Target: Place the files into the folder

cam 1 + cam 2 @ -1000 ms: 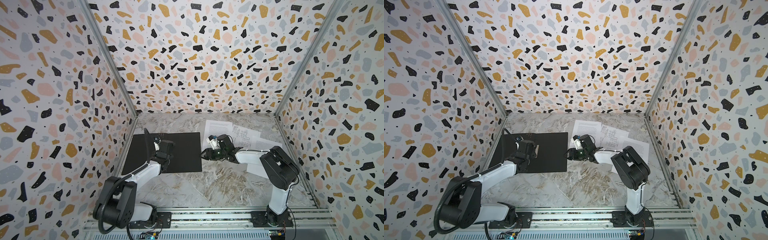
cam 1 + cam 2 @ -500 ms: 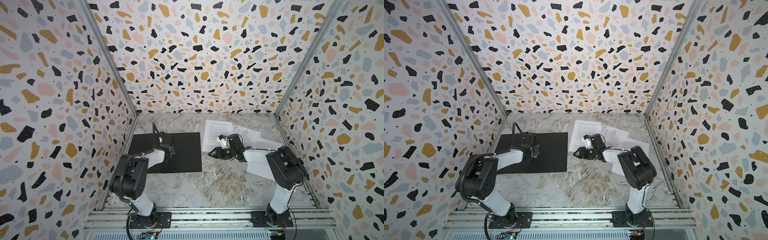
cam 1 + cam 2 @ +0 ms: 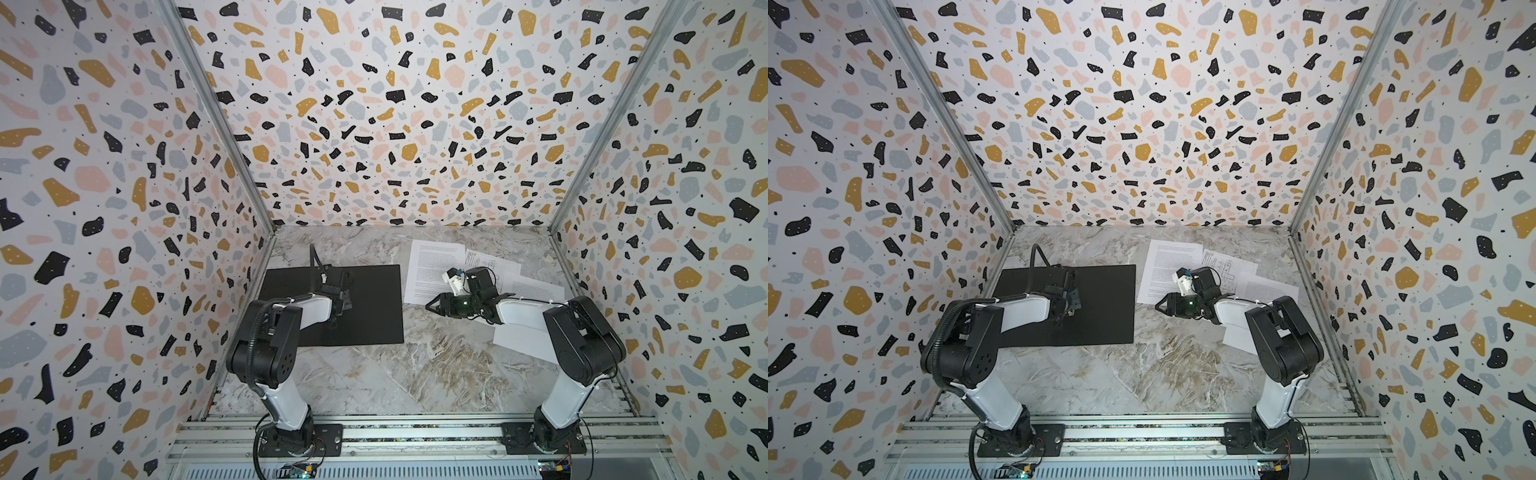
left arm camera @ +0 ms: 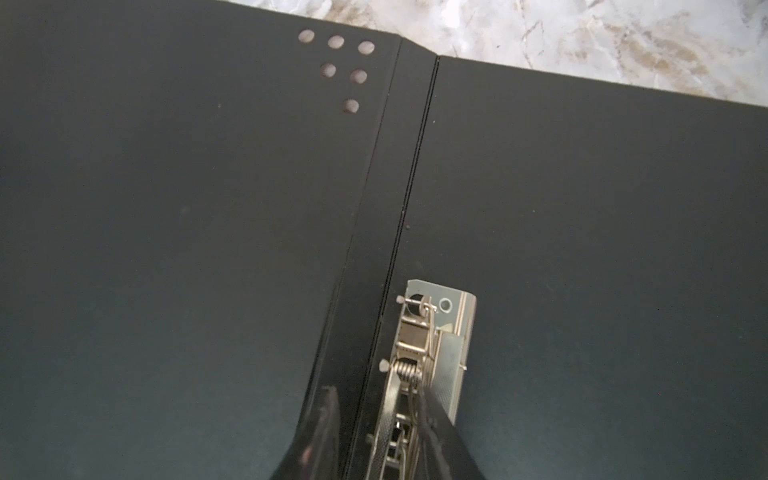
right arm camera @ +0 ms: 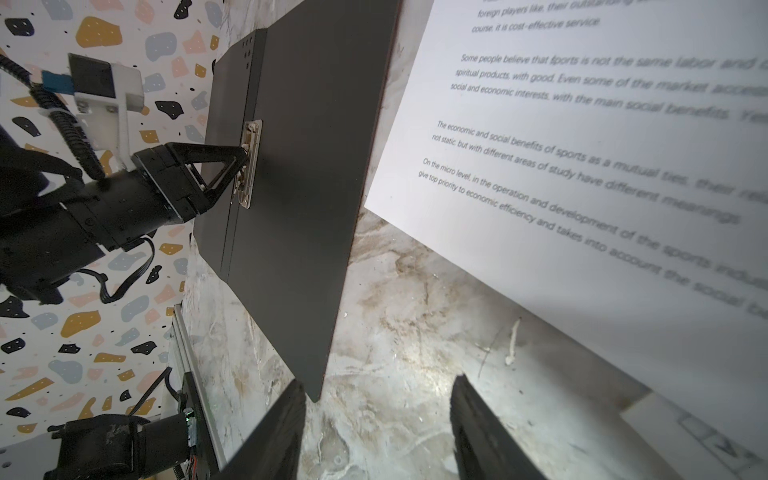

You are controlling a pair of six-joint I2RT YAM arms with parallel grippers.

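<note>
The folder [image 3: 374,307] [image 3: 1100,307] lies open on the left of the table, black inside up. Its metal clip [image 4: 415,328] [image 5: 249,162] sits along the spine. My left gripper [image 3: 338,308] [image 4: 374,395] points down at the clip and straddles its lever: one finger touches the lever and a gap remains at the other. The files lie on the right: a text sheet [image 3: 432,266] [image 5: 582,145], a drawing sheet [image 3: 494,266] and a third sheet [image 3: 519,336] partly under the right arm. My right gripper [image 3: 434,305] [image 5: 376,380] is open and empty, low over bare table between the folder's edge and the text sheet's near corner.
Patterned walls [image 3: 124,208] close in the left, back and right sides. An aluminium rail [image 3: 415,432] with both arm bases runs along the front. Marble tabletop [image 3: 415,374] shows in front of the folder and the sheets.
The left arm's elbow has swung up and toward the back, and its jaws have narrowed round the clip. The right gripper has shifted slightly right, toward the text sheet.
</note>
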